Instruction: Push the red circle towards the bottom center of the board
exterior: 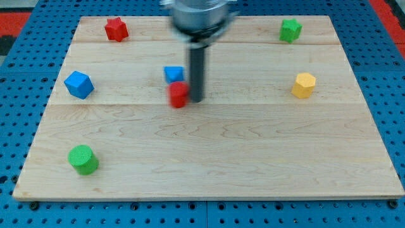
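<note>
Nearest the camera, the green cylinder (83,159) sits by the bench's (221,164) bottom-left corner, well apart from the action. No pincer exists on this arm, so there is nothing to open, close or hold; the rod simply ends in my tip (197,100), which rests on the bench a little left of centre and above the middle line. Touching or just beside my tip, on the side toward the bench's left edge, is the red circle (179,94), slightly blurred. That relation decides the coming move: the red circle lies sideways from my tip, not below it, so a push from here would likely send it toward the left edge. I judge my tip must come round to the circle's top side first. Being round, the circle has no long axis and no facing to mind. Just above it, close by or touching, sits a blue block (174,73), which crowds that approach. Farther out are the blue cube (78,84) near the left edge, the yellow block (304,85) near the right edge, the red star (116,29) top-left, and the green star (290,30) top-right.
</note>
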`<act>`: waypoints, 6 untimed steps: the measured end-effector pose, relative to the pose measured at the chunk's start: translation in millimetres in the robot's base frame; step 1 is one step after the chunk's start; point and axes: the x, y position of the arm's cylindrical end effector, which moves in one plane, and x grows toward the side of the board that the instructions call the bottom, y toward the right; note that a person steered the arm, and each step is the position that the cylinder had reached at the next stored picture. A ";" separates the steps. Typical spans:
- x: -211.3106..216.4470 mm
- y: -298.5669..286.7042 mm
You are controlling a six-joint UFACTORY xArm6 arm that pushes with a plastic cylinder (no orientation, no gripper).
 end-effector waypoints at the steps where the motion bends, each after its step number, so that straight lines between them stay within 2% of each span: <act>1: -12.7 9.1; 2: -61.8 -7.1; 3: -32.3 -61.8; 4: 5.3 -62.4; 5: 4.6 -57.4; 6: 19.0 -91.7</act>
